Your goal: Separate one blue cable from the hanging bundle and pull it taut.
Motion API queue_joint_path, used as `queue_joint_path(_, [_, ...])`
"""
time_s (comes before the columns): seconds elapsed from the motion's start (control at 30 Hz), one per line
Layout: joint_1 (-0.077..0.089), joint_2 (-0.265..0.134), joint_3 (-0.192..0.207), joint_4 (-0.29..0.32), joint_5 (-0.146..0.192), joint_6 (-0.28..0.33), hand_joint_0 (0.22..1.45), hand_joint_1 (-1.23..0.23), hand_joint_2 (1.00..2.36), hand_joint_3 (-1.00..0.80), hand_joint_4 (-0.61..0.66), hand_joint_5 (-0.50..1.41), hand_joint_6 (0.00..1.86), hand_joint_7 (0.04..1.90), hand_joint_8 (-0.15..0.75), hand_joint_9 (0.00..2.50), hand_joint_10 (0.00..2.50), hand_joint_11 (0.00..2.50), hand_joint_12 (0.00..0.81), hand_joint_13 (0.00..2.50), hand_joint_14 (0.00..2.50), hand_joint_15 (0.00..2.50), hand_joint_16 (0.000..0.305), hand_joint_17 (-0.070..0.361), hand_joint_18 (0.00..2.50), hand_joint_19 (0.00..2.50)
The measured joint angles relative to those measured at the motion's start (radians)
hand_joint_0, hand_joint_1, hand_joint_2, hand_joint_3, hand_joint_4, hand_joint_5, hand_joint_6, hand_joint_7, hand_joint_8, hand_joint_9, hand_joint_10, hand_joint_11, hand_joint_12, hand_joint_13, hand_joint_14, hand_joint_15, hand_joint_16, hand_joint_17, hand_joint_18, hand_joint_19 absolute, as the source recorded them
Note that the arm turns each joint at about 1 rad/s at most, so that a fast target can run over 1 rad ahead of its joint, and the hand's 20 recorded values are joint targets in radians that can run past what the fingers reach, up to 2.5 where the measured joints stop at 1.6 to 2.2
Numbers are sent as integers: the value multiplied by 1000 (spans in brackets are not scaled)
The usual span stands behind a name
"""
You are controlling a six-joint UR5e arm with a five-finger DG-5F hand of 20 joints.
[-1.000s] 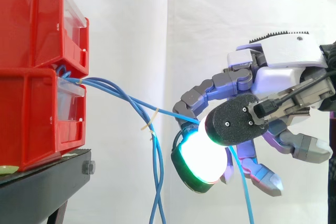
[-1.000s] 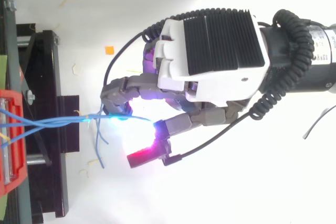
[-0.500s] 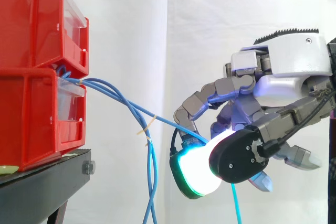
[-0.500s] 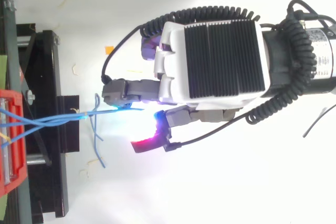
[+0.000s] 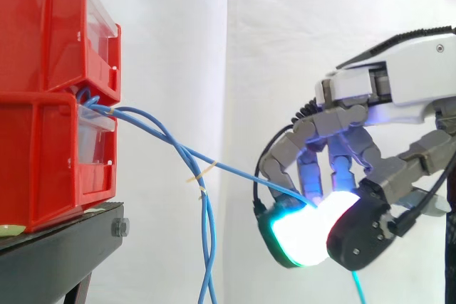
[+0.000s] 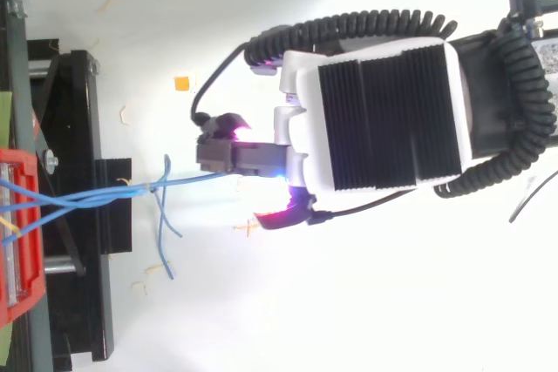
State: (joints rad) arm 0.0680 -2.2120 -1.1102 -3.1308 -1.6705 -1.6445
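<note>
One cable (image 5: 239, 173) pinched between the hand's (image 5: 342, 151) curled pads | runs away from hand up to bins (image 5: 43, 140), near straight | bundle (image 5: 207, 247) hangs beyond fingertips | thin, limp, likely slick: you grip firm, pull gently.

Bright diffuse light, glare around glowing fingers (image 5: 299, 238)
</note>
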Motion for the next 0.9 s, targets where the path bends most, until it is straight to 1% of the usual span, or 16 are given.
queue_joint_path(0.07, [-3,2,11,-33,-1,2,703,-657,1022,-155,137,112,506,1159,116,2062,26,647,254,1454,24,765,42,94,817,715])
queue_joint_path(0.17, [-8,8,24,-63,-1,7,703,-657,1022,-158,140,112,506,1156,114,2060,28,652,256,1456,25,755,42,95,816,706])
queue_joint_path(0.47, [-14,12,49,-75,-5,6,703,-656,1021,-167,138,111,506,1157,113,2063,28,655,254,1452,24,764,42,94,813,715])
queue_joint_path(0.57, [-16,12,64,-74,-27,-12,703,-657,1022,-166,140,112,506,1154,113,2064,28,655,254,1451,25,765,42,94,813,708])
queue_joint_path(0.7, [-22,12,86,-72,-82,-45,702,-657,1022,-164,139,112,506,1152,113,2063,26,651,251,1452,24,752,42,95,813,706])
queue_joint_path(0.8, [-26,13,100,-71,-112,-55,702,-658,1021,-169,137,111,506,1155,121,2059,29,659,256,1452,24,760,42,94,813,715])
queue_joint_path(0.9, [-28,12,109,-71,-125,-57,704,-656,1021,-189,132,111,506,1162,113,2058,26,647,253,1450,24,765,42,95,812,716])
